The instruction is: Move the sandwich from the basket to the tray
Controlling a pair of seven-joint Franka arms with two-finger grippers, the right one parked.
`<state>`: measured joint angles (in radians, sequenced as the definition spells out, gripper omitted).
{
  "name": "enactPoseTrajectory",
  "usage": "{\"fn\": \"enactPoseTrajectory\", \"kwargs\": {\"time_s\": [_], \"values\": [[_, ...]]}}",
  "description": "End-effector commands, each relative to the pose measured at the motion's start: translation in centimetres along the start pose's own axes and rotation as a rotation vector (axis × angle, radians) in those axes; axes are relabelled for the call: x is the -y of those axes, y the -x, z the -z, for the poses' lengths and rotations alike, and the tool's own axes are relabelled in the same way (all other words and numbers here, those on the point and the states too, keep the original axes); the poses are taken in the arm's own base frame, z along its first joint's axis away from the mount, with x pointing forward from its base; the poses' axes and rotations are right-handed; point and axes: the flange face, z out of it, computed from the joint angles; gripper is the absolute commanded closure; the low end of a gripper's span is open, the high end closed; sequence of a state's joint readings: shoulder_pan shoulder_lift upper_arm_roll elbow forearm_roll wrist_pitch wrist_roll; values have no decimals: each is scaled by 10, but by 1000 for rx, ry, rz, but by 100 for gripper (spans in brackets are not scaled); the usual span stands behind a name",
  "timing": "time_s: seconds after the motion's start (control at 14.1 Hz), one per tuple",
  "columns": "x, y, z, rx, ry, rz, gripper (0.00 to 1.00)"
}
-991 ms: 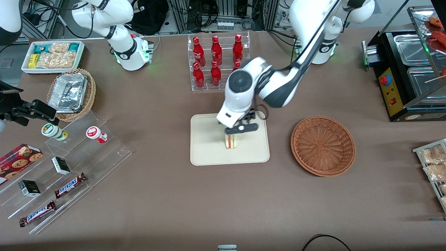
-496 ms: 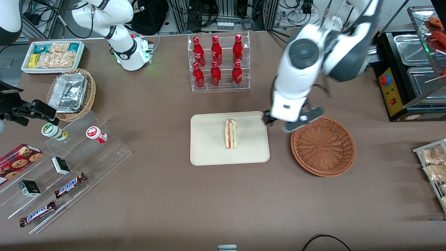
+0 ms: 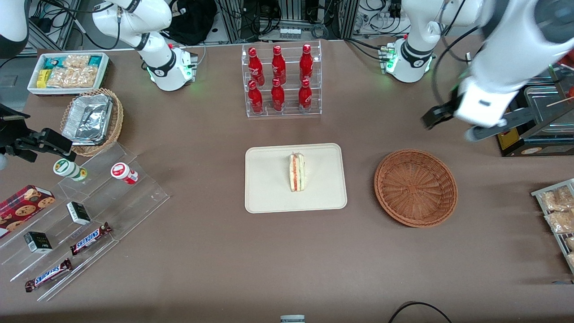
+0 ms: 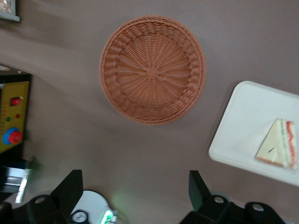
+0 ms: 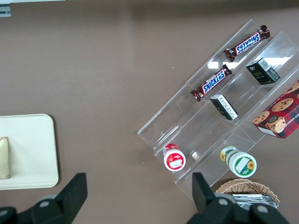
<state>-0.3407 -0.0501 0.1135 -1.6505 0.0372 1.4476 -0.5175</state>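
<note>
The sandwich (image 3: 296, 172) stands on its edge near the middle of the cream tray (image 3: 269, 193), its red and green filling stripe facing up. The reddish-brown wicker basket (image 3: 415, 187) sits beside the tray toward the working arm's end and has nothing in it. My gripper (image 3: 457, 125) is open, holds nothing, and hangs high above the table, farther from the front camera than the basket. In the left wrist view the gripper (image 4: 133, 191) is spread wide, with the basket (image 4: 153, 70), the tray (image 4: 238, 135) and the sandwich (image 4: 278, 148) well below it.
A rack of red bottles (image 3: 280, 80) stands farther back than the tray. A black food warmer (image 3: 515, 112) sits close to my gripper. Snack packets (image 3: 558, 211) lie at the working arm's end. An acrylic shelf of snacks (image 3: 80, 215) and a foil-filled basket (image 3: 92, 121) lie toward the parked arm's end.
My gripper let go of the sandwich on the tray, then rose and swung away past the basket toward the working arm's end. The sandwich stayed put.
</note>
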Motion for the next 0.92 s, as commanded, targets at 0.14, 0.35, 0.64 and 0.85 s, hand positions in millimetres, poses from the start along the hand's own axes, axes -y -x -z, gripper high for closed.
{"fn": "enactPoseTrajectory", "kwargs": {"time_s": [0.14,0.35,0.64,0.85], "values": [[53,4,3,52,-11,-221,0],[82,-13,16,29,20,-236,0],[69,-35,25,-3,23,-243,0],[50,-33,25,-25,24,-279,0]]}}
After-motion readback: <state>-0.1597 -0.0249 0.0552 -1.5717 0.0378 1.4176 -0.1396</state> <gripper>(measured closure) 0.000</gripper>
